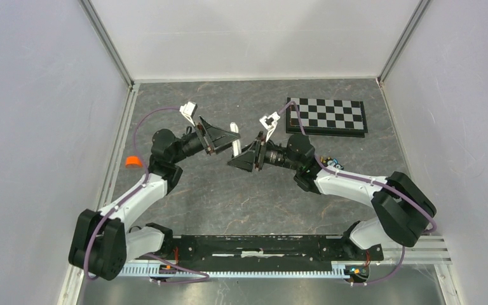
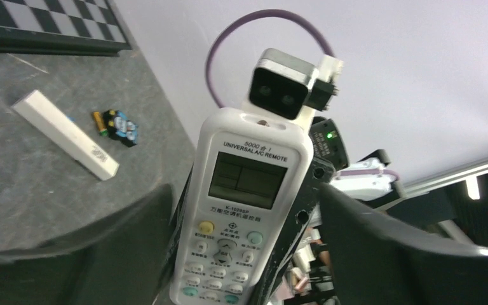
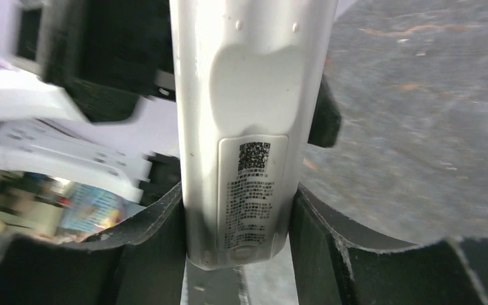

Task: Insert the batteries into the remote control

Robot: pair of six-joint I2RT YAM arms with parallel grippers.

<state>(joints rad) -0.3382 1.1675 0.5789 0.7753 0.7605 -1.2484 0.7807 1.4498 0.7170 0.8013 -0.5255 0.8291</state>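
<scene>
Left jaws wide: the left gripper [image 2: 244, 190] has its two dark fingers [image 2: 101, 254] spread either side of the remote control [image 2: 244, 152], with a clear gap at each edge and no contact that we can see. Right jaws are closed on the handset: the right gripper [image 3: 236, 203] presses against both long sides, at the end that carries the printed label and code square.

We note the remote control is off the worktop [image 1: 229, 203], held in the air between the two wrists near the middle of the space. Its screen and buttons face the left wrist camera and its back faces the right one. The back is smooth white, with a raised oval swell above the label.

The batteries [image 2: 117, 125] lie in a small cluster on the worktop, just beside one end of a plain white bar [image 2: 63, 135] and well apart from the remote control. From overhead we see them next to the right arm's forearm. A chessboard [image 1: 326, 116] lies flat at the far right of the worktop.
</scene>
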